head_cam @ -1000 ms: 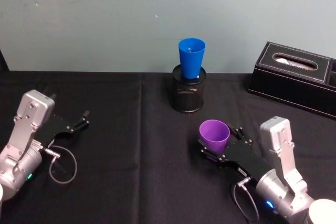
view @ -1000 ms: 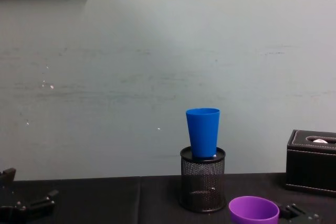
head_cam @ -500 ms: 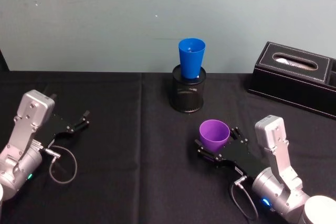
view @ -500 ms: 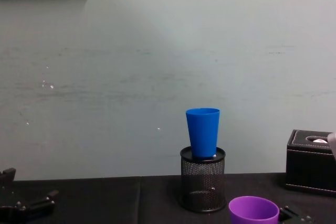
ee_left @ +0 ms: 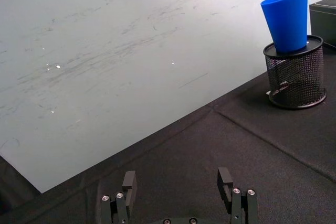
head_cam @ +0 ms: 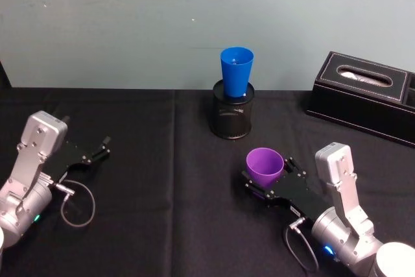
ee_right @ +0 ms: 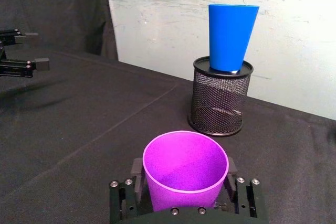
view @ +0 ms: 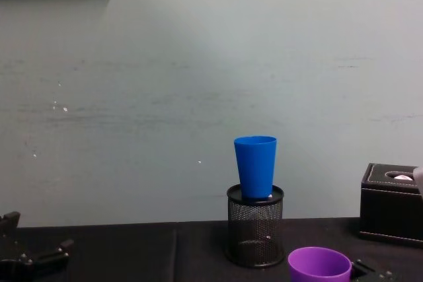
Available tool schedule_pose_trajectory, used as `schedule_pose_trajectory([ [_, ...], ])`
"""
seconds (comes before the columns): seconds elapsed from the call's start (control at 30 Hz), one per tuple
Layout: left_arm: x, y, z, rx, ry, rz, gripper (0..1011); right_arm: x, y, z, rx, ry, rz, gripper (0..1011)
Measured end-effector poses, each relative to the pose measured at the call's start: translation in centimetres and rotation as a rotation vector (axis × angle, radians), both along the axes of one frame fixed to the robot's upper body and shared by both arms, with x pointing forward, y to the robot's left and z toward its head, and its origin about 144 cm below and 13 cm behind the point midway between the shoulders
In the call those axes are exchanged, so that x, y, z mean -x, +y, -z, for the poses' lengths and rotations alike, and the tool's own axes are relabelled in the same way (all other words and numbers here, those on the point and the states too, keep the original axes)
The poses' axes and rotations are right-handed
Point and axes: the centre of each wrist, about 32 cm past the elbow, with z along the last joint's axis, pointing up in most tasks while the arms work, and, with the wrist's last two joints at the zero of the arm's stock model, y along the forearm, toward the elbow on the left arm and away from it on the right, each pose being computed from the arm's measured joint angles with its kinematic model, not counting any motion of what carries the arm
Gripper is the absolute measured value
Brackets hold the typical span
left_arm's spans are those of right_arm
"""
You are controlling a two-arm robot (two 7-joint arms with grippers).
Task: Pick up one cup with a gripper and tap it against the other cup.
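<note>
Two end effectors sit low over the black-clothed counter point(head_cam: 162, 212), one at each side. At the near left, the left end effector point(head_cam: 100, 148) rests with its fingers point(ee_left: 128, 182) spread apart and nothing between them; it is well apart from both cups. At the far centre, close to the pale wall, the blue cup point(head_cam: 236, 69) stands upright with its base resting on the flat, closed top of the upturned black mesh pen holder point(head_cam: 232, 118), its whole body rising above the holder's rim. Nearer and a little to the right of that pair, the purple cup point(head_cam: 264, 165) stands upright, mouth up, low at the counter; its base is hidden, so I cannot tell whether it rests on the cloth. The right end effector point(head_cam: 269, 173) reaches in from the near right and is closing on this cup: in the right wrist view its two black fingers point(ee_right: 137, 167) are on opposite sides of the lower wall, with the wide rim above them. The purple cup is clearly apart from the blue cup and the holder. At the far right lies a black tissue box point(head_cam: 363, 95).
</note>
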Motion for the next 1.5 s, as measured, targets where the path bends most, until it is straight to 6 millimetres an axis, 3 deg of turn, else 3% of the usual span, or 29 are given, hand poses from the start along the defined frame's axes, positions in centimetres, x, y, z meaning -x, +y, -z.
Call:
schedule_pose_trajectory([
  [0.2, 0.00, 0.00, 0.00, 0.000, 0.000, 0.000, 1011, 0.02, 0.00, 0.00, 0.000, 0.000, 0.001, 778],
  [0.4, 0.00, 0.00, 0.00, 0.000, 0.000, 0.000, 1012, 0.04, -0.01, 0.00, 0.000, 0.001, 0.001, 741],
  [1.5, 0.00, 0.00, 0.00, 0.000, 0.000, 0.000, 1012, 0.07, -0.07, -0.16, -0.002, -0.003, 0.008, 729],
])
